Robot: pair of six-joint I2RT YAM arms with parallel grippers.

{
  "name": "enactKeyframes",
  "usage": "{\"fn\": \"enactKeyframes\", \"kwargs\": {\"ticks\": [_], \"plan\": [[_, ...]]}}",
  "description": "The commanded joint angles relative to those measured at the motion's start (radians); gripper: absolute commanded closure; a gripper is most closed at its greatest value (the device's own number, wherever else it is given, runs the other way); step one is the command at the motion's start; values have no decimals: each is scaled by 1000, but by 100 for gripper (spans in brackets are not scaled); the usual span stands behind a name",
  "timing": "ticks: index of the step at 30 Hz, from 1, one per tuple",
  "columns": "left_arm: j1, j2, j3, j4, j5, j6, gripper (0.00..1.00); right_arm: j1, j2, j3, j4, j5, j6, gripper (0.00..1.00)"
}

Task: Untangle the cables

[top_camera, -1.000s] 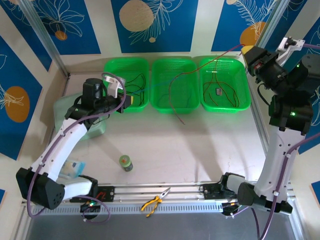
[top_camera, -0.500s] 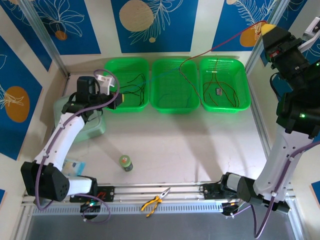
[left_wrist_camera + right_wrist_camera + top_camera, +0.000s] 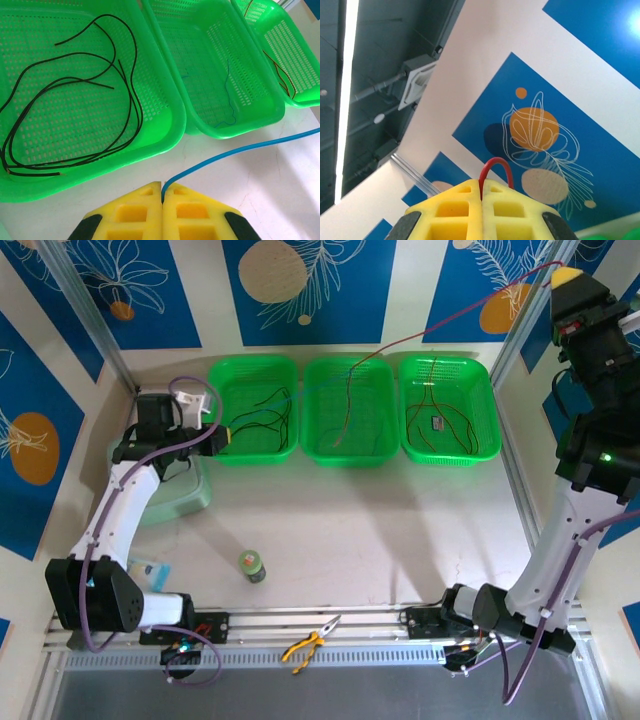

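My left gripper [image 3: 218,437] [image 3: 162,186] sits by the left green basket's [image 3: 252,366] near-left corner, shut on a thin blue cable [image 3: 235,152] that runs off to the right above the table. Loose black cables [image 3: 264,420] [image 3: 75,100] lie coiled inside that basket. High at the back right, my right gripper [image 3: 566,278] [image 3: 481,184] is shut on a dark red cable [image 3: 346,405] [image 3: 496,159]. That cable slopes down leftward, and its free end hangs into the middle basket [image 3: 346,364]. More dark red cables [image 3: 440,420] lie in the right basket [image 3: 445,362].
A pale green tray [image 3: 185,498] lies under my left arm. A small green jar [image 3: 251,565] stands on the table's near middle, a packet [image 3: 148,575] lies at the near left, and yellow-handled pliers [image 3: 310,643] rest on the front rail.
My right gripper has risen up and to the right, lifting the red cable off the table so its end hangs in the middle basket. My left gripper has drawn back leftward.
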State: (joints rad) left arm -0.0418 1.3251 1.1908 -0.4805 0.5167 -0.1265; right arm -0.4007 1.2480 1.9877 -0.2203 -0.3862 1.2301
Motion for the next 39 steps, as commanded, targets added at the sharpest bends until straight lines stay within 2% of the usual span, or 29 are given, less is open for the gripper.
{"fn": "enactKeyframes", "kwargs": {"ticks": [1,6,12,22,27,29,32,35,39], "plan": [[16,5,-31,-24,9,26,100,-9,26,8,139,68,57,100],[40,8,-55,-53,-20,39,100,-25,63,117,104,84,28,100],[99,20,-47,-63,-29,40,100,-127,75,187,59,55,42,100],[163,46,-16,-89,-43,52,100,-292,67,154,104,-5,144,100],[172,40,4,-91,-25,49,100,-310,86,162,115,-52,180,100],[177,45,-2,-93,-81,74,100,-335,84,163,113,-48,172,100],[207,70,-7,-109,-38,80,100,-362,98,182,113,-77,203,100],[210,63,-19,-96,-62,81,100,-362,89,164,112,-79,201,100],[264,80,-8,-94,-69,92,100,-385,85,160,132,-72,224,100]]}}
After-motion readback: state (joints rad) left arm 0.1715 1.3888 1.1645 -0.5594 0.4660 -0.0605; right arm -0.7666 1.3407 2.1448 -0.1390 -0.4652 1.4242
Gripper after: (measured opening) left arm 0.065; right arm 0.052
